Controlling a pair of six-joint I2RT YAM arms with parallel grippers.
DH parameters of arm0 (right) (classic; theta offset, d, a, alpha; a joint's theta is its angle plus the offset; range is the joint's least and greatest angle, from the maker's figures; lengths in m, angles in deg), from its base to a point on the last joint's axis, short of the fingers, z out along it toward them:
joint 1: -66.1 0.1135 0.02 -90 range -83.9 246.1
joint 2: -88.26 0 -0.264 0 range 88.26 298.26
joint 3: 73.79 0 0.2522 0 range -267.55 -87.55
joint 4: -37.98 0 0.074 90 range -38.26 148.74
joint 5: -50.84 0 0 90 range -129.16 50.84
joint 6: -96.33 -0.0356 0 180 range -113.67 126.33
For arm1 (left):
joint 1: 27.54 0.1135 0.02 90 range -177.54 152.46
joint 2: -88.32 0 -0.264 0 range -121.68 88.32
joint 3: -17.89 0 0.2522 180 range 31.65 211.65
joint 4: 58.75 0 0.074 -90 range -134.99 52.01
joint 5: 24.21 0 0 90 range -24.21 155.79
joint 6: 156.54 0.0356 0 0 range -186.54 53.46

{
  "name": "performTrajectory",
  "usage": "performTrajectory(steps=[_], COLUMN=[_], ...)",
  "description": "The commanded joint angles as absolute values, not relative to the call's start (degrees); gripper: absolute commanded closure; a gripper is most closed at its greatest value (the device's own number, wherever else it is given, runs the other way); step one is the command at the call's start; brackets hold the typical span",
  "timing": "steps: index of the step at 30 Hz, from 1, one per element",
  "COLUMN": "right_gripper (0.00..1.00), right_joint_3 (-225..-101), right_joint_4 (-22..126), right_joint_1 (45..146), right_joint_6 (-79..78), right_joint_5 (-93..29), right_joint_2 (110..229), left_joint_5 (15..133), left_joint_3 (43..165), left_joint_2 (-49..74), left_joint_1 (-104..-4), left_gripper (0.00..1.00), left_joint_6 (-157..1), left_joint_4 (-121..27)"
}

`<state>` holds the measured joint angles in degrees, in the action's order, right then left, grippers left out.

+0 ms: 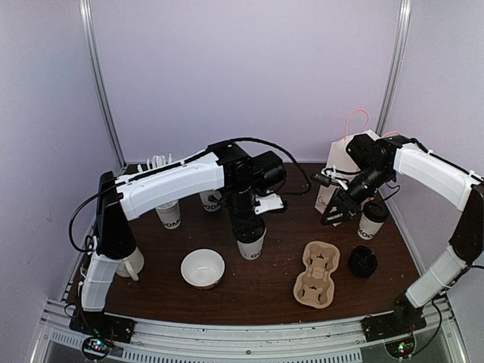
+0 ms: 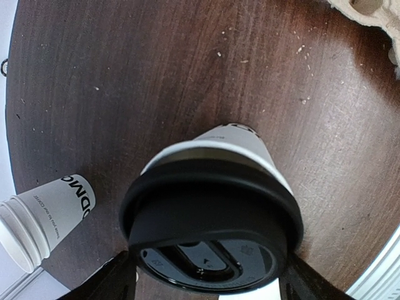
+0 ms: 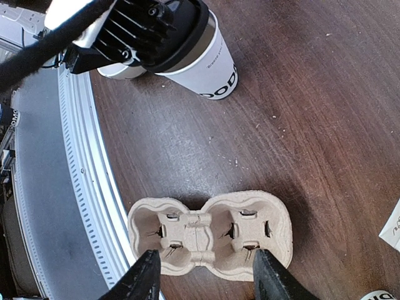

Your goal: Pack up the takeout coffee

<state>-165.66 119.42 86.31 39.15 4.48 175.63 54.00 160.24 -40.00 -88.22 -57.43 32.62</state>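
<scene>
One takeout coffee cup [image 1: 252, 247], white with a black lid [image 2: 212, 219] and black lettering, stands mid-table. My left gripper [image 1: 246, 225] sits on top of it. In the left wrist view its fingers [image 2: 119, 278] are on both sides of the lid, and it is opening around this cup. The cup also shows in the right wrist view [image 3: 209, 65]. The second lidded cup [image 1: 372, 221] stands at the right. My right gripper [image 1: 337, 213] is open and empty, hovering above the brown pulp two-cup carrier [image 3: 209, 231], which lies empty near the front [image 1: 318, 274].
A white paper bag [image 1: 342, 178] stands at the back right. A loose black lid [image 1: 363, 261] lies right of the carrier. A white bowl [image 1: 203, 268], a handled mug [image 1: 133, 262] and lidless paper cups [image 1: 169, 215] [image 2: 47, 219] stand at the left. The table's metal front rail [image 3: 81, 187] is close.
</scene>
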Motion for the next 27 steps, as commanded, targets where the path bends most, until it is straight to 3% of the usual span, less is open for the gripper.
performTrajectory(steps=[1,4,6,14,19,22,24,27], right_gripper=[0.46,0.46,0.46,0.46,0.47,0.47,0.47,0.47], right_joint_3=[-165.4,-165.4,-165.4,-165.6,-169.0,-172.5,-174.5,-175.6], right_joint_4=[119.8,119.8,119.8,119.5,118.7,117.4,115.8,111.1], right_joint_1=[86.8,86.8,86.8,86.8,87.0,88.0,89.6,92.7], right_joint_6=[39.6,39.6,39.6,39.0,37.4,35.1,33.1,28.4], right_joint_5=[3.9,3.9,3.9,3.7,5.4,8.2,8.9,8.6], right_joint_2=[176.1,176.2,176.3,176.6,177.3,178.8,180.0,181.9], left_joint_5=[53.8,53.3,53.2,50.2,43.4,45.6,46.9,54.0], left_joint_3=[162.0,162.0,161.9,162.8,151.9,142.2,136.7,128.2], left_joint_2=[-39.8,-39.8,-39.8,-36.8,-26.1,-17.0,-11.3,-6.2], left_joint_1=[-87.9,-87.9,-87.9,-87.9,-87.7,-86.4,-84.6,-81.3], left_gripper=[0.18,0.15,0.03,0.02,0.02,0.03,0.1,0.31], left_joint_6=[-57.0,-56.7,-56.5,-56.7,-57.7,-62.6,-70.4,-81.3], left_joint_4=[30.6,30.3,30.0,30.2,20.8,10.0,4.5,-2.0])
